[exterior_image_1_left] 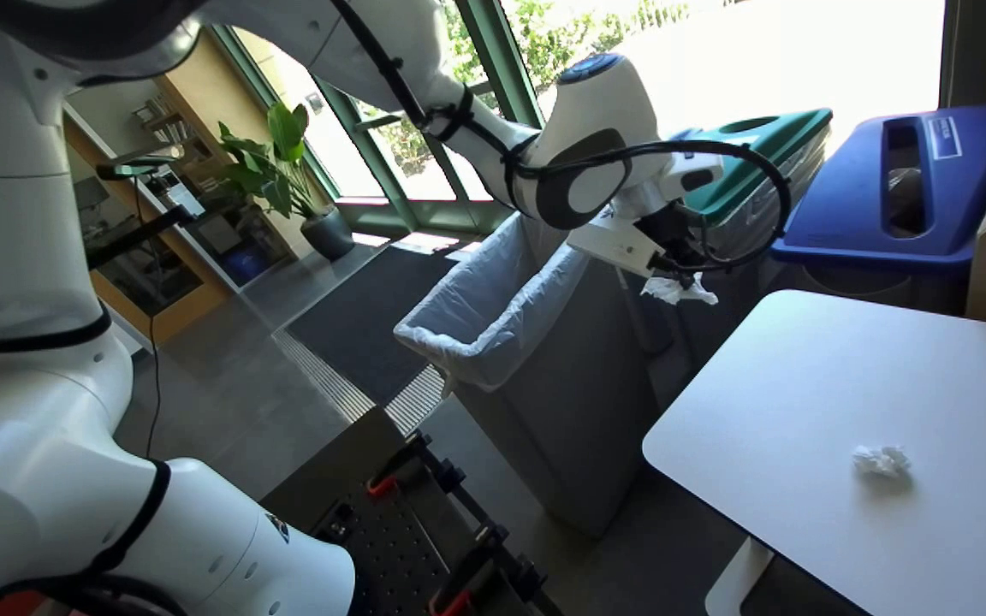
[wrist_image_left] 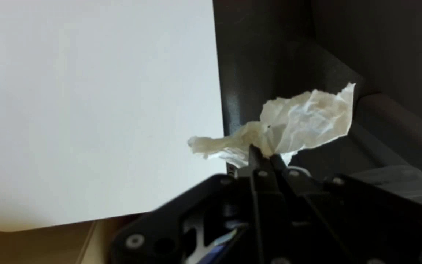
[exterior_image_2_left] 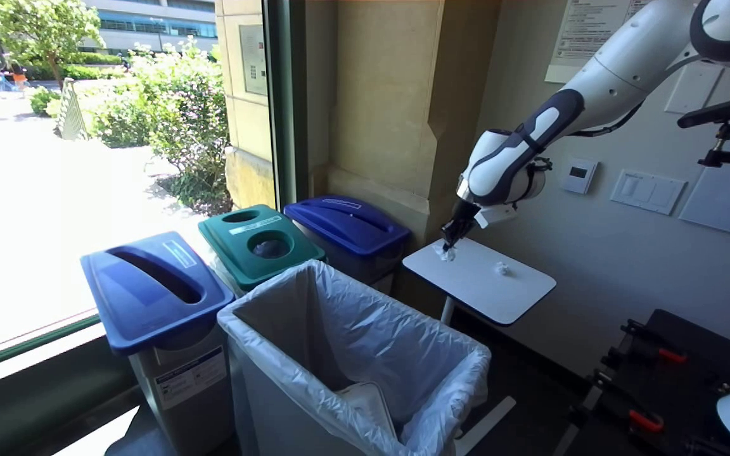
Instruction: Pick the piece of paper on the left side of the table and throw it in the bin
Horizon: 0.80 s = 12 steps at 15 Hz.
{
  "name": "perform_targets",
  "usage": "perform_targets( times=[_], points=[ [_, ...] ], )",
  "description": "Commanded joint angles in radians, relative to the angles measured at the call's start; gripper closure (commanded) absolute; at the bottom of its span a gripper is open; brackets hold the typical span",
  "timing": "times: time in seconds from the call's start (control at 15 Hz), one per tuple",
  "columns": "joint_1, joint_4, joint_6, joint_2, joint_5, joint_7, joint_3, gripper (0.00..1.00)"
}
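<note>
The piece of paper (exterior_image_1_left: 680,289) is a crumpled white wad pinched in my gripper (exterior_image_1_left: 683,267). In the wrist view the paper (wrist_image_left: 308,117) spreads out to both sides of the closed fingertips (wrist_image_left: 266,156). It hangs in the air by the edge of the white table (wrist_image_left: 97,102). In an exterior view the gripper (exterior_image_2_left: 447,242) with the paper (exterior_image_2_left: 445,253) appears over the table's far corner (exterior_image_2_left: 485,294). The dark grey bin (exterior_image_1_left: 570,402) with a pale liner stands beside the table in both exterior views (exterior_image_2_left: 397,335). It has no lid.
A rounder white wad (exterior_image_1_left: 882,462) lies on the table. A green-lidded bin (exterior_image_2_left: 232,244) and blue-lidded bins (exterior_image_2_left: 156,285) (exterior_image_2_left: 346,221) stand by the window. A white container (exterior_image_2_left: 368,405) lies inside the grey bin. A black base with clamps (exterior_image_1_left: 399,530) is at the robot's foot.
</note>
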State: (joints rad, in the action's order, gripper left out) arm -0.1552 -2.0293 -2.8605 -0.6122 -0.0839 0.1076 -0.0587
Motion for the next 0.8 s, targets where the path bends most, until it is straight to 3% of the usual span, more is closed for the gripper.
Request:
perform_targets(
  times=[0.0, 0.4, 0.73],
  points=[
    [0.062, -0.104, 0.038, 0.155, 0.037, 0.049, -0.065, 0.99],
    [0.202, -0.039, 0.111, 0.167, 0.089, 0.115, -0.169, 0.99],
    [0.312, 0.026, 0.067, 0.094, 0.191, 0.167, -0.183, 0.99]
  ],
)
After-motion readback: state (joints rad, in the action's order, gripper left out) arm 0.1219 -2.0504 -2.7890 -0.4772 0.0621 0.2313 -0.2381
